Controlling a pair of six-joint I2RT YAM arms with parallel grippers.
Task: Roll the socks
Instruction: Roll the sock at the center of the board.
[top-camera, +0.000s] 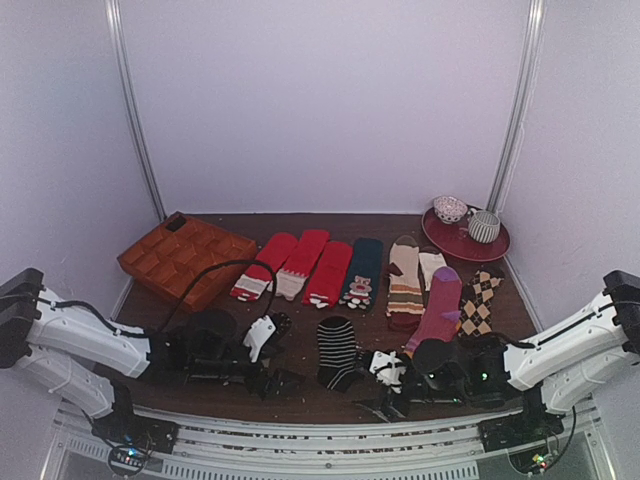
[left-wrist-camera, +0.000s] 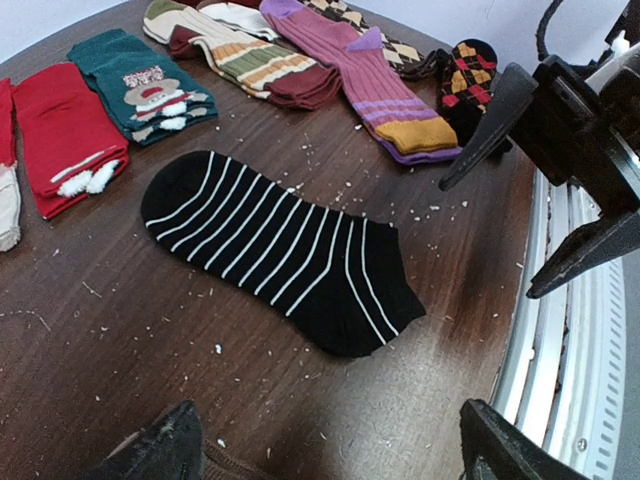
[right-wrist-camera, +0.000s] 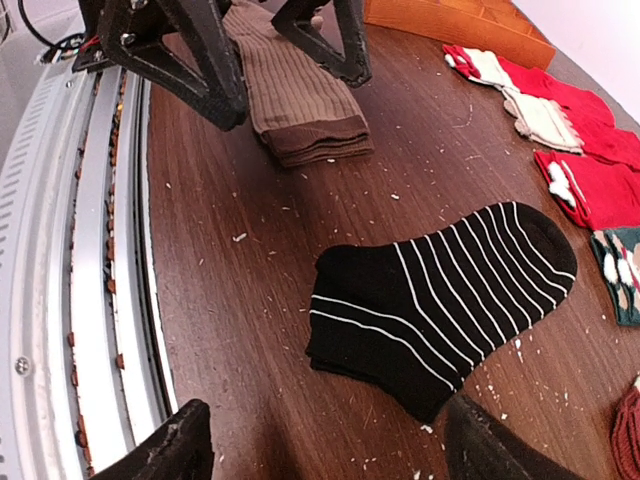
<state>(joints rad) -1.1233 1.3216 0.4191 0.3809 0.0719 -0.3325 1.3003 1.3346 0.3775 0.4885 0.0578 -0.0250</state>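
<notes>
Spread wide, empty: left gripper (left-wrist-camera: 330, 455), right gripper (right-wrist-camera: 320, 445); sock (left-wrist-camera: 280, 245) (seemingly doubled) flat: single layer could be pinched, roll skewed.

No legible text, label, brand or number in any view. On the teal sock (left-wrist-camera: 120, 75), a small band of marks above the printed figure is too blurred to read.

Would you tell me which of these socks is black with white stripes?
The short sock lying flat in front of the row; the others are red, teal, beige, purple, argyle or tan.
</notes>
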